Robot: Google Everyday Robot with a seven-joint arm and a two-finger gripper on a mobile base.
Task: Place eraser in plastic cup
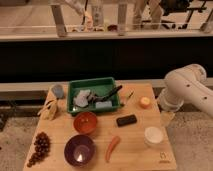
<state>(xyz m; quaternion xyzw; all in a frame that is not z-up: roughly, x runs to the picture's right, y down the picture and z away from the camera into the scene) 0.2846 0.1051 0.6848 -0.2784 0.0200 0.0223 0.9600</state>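
Claw hangs at right edge of worktop, under white arm. Released or clenched: cannot tell. Eraser lies flat mid-worktop, inboard of your claw, long axis running roughly toward it. Plastic cup stands near eraser, camera side. Your reach likely goes inboard, then short hop to cup.

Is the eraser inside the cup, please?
Outside: black rectangular eraser lies on wooden table, apart from white translucent plastic cup; tool hangs by table's right edge.
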